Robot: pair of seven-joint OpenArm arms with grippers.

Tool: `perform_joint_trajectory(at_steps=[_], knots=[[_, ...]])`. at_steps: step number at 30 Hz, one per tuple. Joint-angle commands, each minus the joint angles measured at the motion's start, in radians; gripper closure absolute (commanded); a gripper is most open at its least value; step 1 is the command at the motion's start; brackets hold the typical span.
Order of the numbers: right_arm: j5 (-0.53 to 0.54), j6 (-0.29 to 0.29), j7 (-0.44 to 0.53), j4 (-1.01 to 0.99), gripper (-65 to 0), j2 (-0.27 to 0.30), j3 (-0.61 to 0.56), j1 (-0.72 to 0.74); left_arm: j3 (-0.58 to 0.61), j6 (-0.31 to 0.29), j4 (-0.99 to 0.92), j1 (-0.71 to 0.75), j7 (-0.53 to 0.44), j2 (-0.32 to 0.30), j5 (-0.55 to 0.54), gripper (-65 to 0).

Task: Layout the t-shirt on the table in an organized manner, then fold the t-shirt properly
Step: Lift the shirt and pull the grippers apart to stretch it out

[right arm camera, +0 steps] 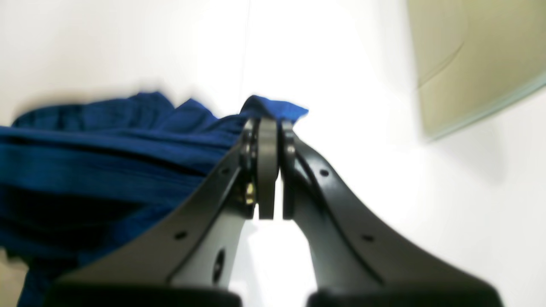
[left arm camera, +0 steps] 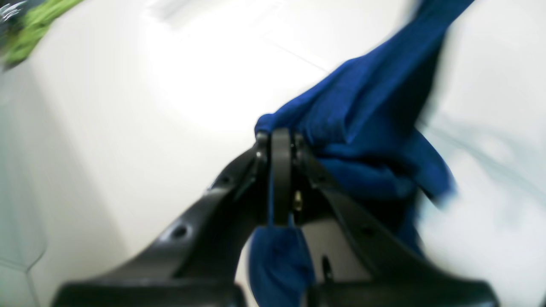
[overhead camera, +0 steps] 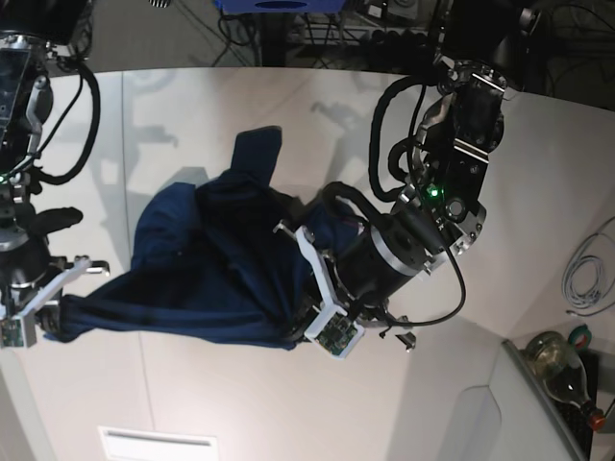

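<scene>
Soft navy cloth, the t-shirt [overhead camera: 216, 274] hangs limp and wrinkled between my two claws just above the white table [overhead camera: 240, 403], so I judge it light and floppy, best taken at an edge or corner. My left gripper [left arm camera: 279, 136] is pressed together on a bunched fold, and my right gripper [right arm camera: 266, 123] pinches an edge, perhaps the hem, though blur hides this. Only the base view shows the whole shirt stretched between both arms; the wrist views show each pinch close.
</scene>
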Motion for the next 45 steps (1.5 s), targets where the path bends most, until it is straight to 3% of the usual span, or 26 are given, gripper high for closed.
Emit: perform_joint_trajectory(at_steps=[1, 5, 9, 13, 18, 20, 24, 29, 32, 33, 34, 36, 41, 43, 45], knots=[[-0.009, -0.021, 0.002, 0.021, -0.2, 0.031, 0.026, 0.004, -0.018, 0.002, 0.022, -0.004, -0.026, 0.003, -0.009, 0.0], [-0.006, -0.014, -0.07, 0.053, -0.2, 0.037, 0.176, -0.054, -0.091, 0.006, 0.085, 0.071, -0.028, -0.001, -0.009, 0.0], [-0.002, -0.012, -0.072, 0.062, -0.3, 0.035, 0.302, -0.19, -0.175, 0.009, 0.108, 0.189, -0.028, -0.05, -0.008, 0.0], [0.0, -0.01, -0.064, 0.062, -0.3, -0.034, 0.314, -0.344, -0.178, 0.009, 0.102, 0.352, -0.037, -0.101, -0.006, 0.0], [-0.006, -0.01, 0.036, 0.055, -0.3, -0.112, 0.311, -0.411, -0.17, 0.009, 0.036, 0.464, -0.172, -0.101, -0.005, 0.0], [-0.006, -0.01, 0.034, 0.052, -0.2, -0.117, 0.311, -0.408, -0.138, 0.009, -0.03, 0.459, -0.195, -0.09, 0.026, 0.0], [-0.006, -0.01, 0.036, 0.024, -0.2, -0.112, 0.311, -0.407, 0.052, 0.011, -0.167, 0.378, -0.287, -0.049, 0.149, 0.0], [-0.006, -0.01, 0.036, 0.016, -0.2, -0.115, 0.311, -0.407, 0.146, 0.011, -0.36, 0.267, -0.327, 0.089, 0.224, -0.3], [-0.006, -0.01, 0.036, 0.016, -0.2, -0.117, 0.311, -0.407, 0.149, 0.011, -0.41, 0.237, -0.328, 0.143, 0.235, -38.3], [-0.006, -0.01, 0.036, 0.016, -0.2, -0.117, 0.311, -0.407, 0.149, 0.011, -0.418, 0.231, -0.328, 0.147, 0.232, -47.7], [-0.006, -0.01, 0.036, 0.016, -0.2, -0.117, 0.311, -0.407, 0.147, 0.011, -0.437, 0.223, -0.328, 0.149, 0.233, -55.6], [-0.005, -0.01, 0.036, 0.009, -0.2, -0.118, 0.311, -0.407, 0.147, 0.011, -0.484, 0.203, -0.328, 0.151, 0.233, -60.6], [-0.003, -0.01, 0.039, -0.023, -0.2, -0.118, 0.311, -0.407, 0.149, 0.011, -0.657, 0.143, -0.33, 0.151, 0.225, -52.5], [-0.003, -0.01, 0.04, -0.043, -0.2, -0.118, 0.311, -0.394, 0.149, 0.011, -0.73, 0.119, -0.33, 0.16, 0.225, -45.3], [-0.005, -0.01, 0.04, -0.063, -0.2, -0.118, 0.313, -0.384, 0.147, 0.011, -0.786, 0.102, -0.33, 0.175, 0.233, -34.1]])
